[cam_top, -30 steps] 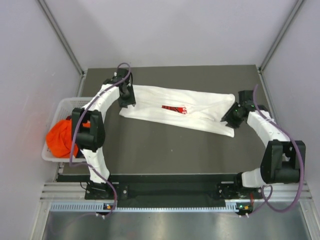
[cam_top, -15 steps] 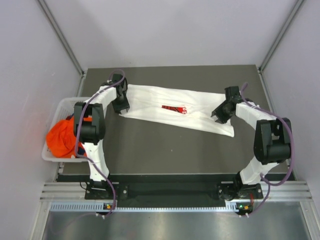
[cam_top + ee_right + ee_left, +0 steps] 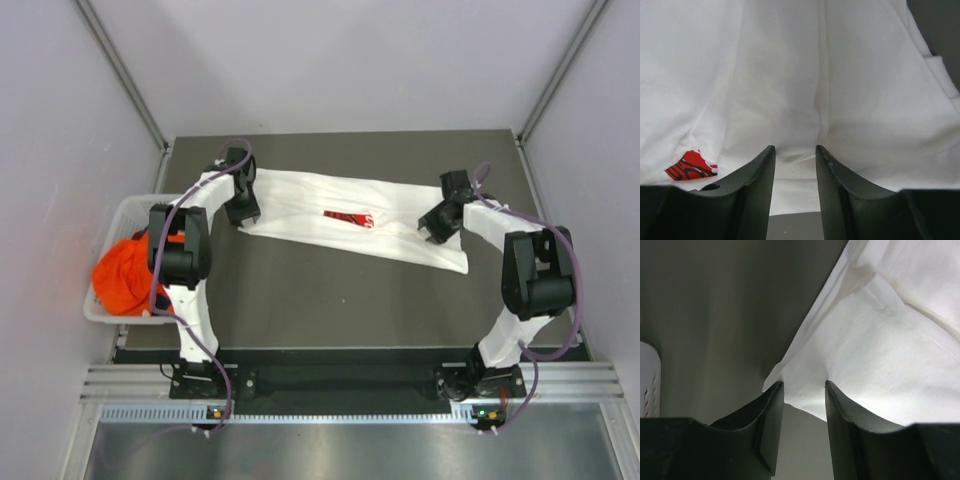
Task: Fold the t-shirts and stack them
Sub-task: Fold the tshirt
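A white t-shirt with a small red print lies folded into a long strip across the far half of the dark table. My left gripper is open at the strip's left end; in the left wrist view the shirt's corner sits between the fingertips. My right gripper is open over the strip's right end; in the right wrist view a fold of white cloth lies between the fingertips and the red print shows at the left. An orange t-shirt lies bunched in the basket.
A white slotted basket stands at the table's left edge, its rim visible in the left wrist view. Grey walls enclose the table on three sides. A metal rail runs along the near edge by the arm bases.
My right gripper has moved left and inward, still over the cloth. My left gripper shifted slightly left and toward me, to the strip's left corner.
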